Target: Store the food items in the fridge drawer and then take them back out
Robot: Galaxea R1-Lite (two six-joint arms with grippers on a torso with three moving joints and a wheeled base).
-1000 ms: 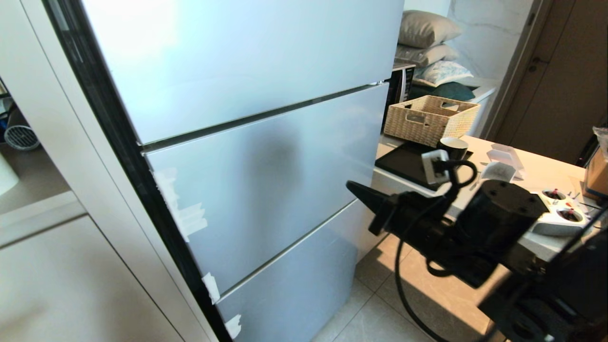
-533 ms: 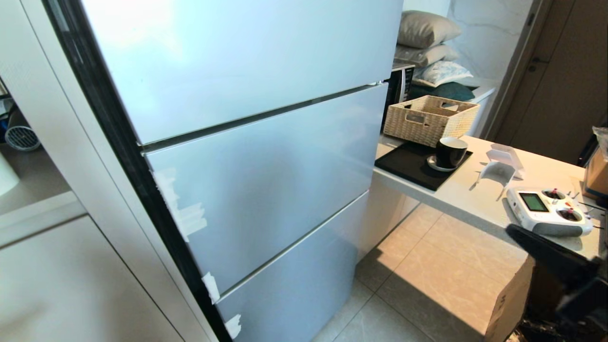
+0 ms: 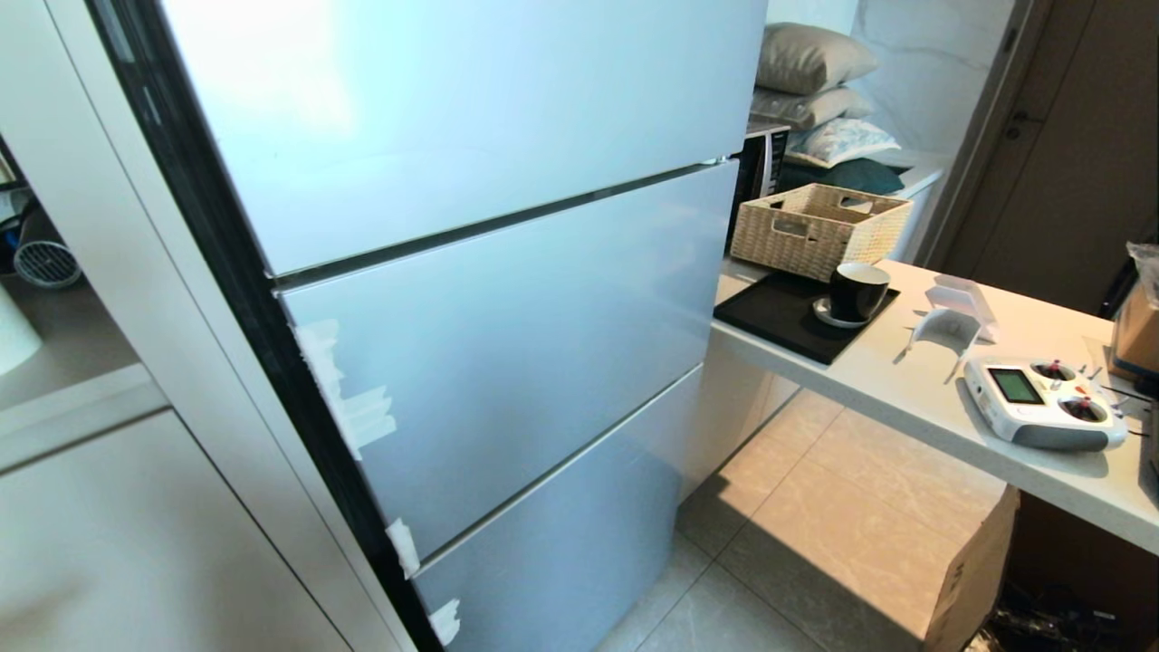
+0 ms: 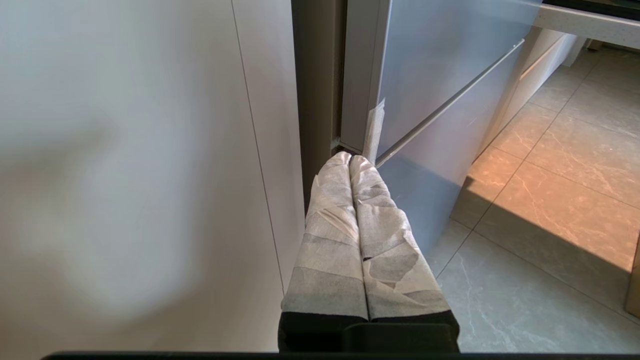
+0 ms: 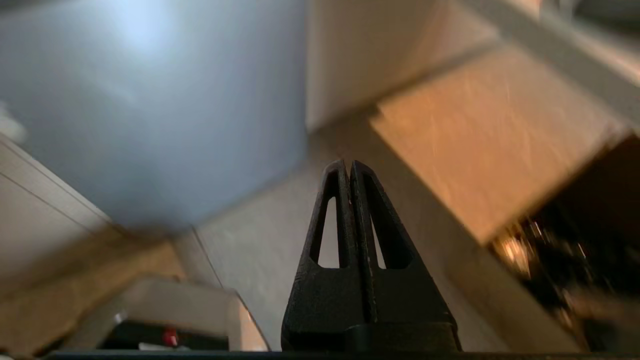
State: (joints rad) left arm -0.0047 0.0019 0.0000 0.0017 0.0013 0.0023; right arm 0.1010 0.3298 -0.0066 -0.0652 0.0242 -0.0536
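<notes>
Fridge (image 3: 507,299) shut, drawer and fruit hidden inside, both the left gripper (image 4: 350,160) and right gripper (image 5: 348,165) pinched closed, empty, low beside it; smooth round fruit likely wants a gentle mid-body grip.

No text, label, brand or number can be read anywhere; the small screen of the remote control (image 3: 1043,403) on the table (image 3: 914,398) is too small to read.

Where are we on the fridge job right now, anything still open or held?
The fridge shows all its fronts shut, and no fruit or drawer is in view, so stowing and retrieval cannot be confirmed. In hand: nothing. The left gripper is shut and empty beside the fridge's lower edge; the right gripper is shut and empty, pointing at the floor.
</notes>
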